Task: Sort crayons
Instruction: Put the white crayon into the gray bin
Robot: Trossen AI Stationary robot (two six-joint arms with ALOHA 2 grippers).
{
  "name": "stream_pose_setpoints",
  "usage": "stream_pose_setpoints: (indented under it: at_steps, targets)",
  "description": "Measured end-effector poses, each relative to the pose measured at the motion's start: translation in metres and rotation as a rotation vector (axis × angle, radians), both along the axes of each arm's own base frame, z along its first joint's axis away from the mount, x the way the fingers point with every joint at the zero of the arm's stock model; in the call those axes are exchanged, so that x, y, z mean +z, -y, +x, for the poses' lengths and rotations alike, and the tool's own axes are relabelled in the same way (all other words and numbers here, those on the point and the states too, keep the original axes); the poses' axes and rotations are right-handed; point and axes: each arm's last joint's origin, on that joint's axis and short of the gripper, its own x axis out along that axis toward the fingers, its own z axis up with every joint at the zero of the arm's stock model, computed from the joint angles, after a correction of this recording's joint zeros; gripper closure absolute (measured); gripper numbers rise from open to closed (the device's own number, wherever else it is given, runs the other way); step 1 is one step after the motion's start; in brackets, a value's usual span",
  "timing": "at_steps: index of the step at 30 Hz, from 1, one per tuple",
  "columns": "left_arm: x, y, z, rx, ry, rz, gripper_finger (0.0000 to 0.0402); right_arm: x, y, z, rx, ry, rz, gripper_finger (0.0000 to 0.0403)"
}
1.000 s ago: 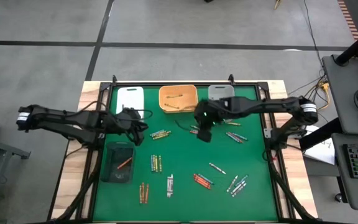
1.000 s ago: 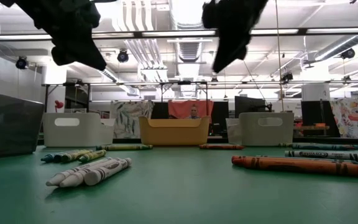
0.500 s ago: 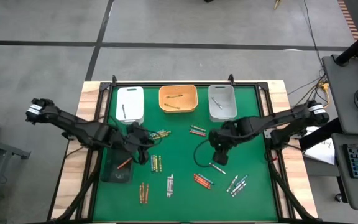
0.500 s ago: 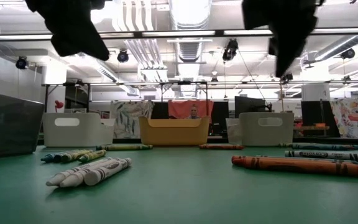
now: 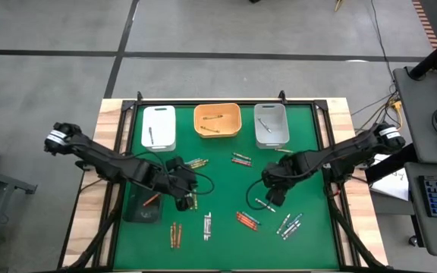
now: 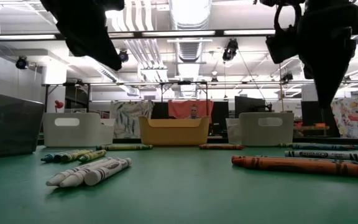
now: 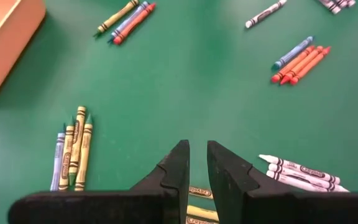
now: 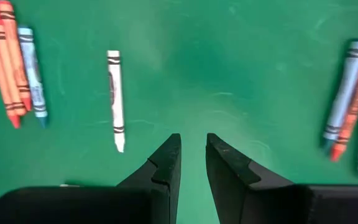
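A: On the green tabletop [image 5: 226, 182] we've got both arms out over the mat. At the far edge sit three bins: white tray [image 5: 158, 127], orange tray [image 5: 218, 120], grey tray [image 5: 271, 124], each w/ a crayon or two inside. A dark tray [image 5: 144, 199] sits near the left edge w/ one red-orange crayon in it.

B: And the grippers?

A: Left gripper [image 5: 186, 199] is over the yellow-olive crayons [image 5: 190, 199] just right of the dark tray. In the left wrist view its jaws stand nearly together, a thin slit between them, nothing in them. Right gripper [image 5: 274, 197] hangs right of centre, just beside the lone grey-white crayon [image 5: 264, 204]. Right wrist view: jaws a narrow gap apart, nothing held, that grey-white crayon [image 8: 115, 99] lying apart from the tips.

B: Where are the rest of the crayons?

A: Scattered in small bunches. We see a mixed bunch [image 5: 196, 162] below the orange tray, another bunch [image 5: 240, 159] right of it, red-orange crayons [image 5: 246, 221] toward the near side, a grey-white bunch [image 5: 208, 224] left of those, an orange-ish bunch [image 5: 176, 233] near the front-left, and blue-grey ones [image 5: 290, 224] front-right.

B: Low view?

A: Both grippers are up off the mat; grey-white crayons [image 6: 91, 172] lie near left, a long red-orange crayon [image 6: 294, 165] near right.
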Motion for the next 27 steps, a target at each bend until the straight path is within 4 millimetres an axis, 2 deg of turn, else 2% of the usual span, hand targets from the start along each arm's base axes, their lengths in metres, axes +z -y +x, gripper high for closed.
stream_pose_setpoints:
  at_steps: [9,17,27]
  targets:
    - [0.001,0.002,0.005,-0.019,-0.007,0.029,0.0363,0.0,-0.024,0.009,-0.018,0.012,0.032,0.0339]
    - [0.017,-0.003,-0.006,-0.07,0.014,0.083,0.0363,0.001,-0.045,0.036,0.009,0.01,0.032,0.0339]
    - [0.041,-0.013,-0.027,-0.12,0.067,0.177,0.0363,-0.012,-0.056,0.062,0.042,-0.149,-0.049,0.0339]
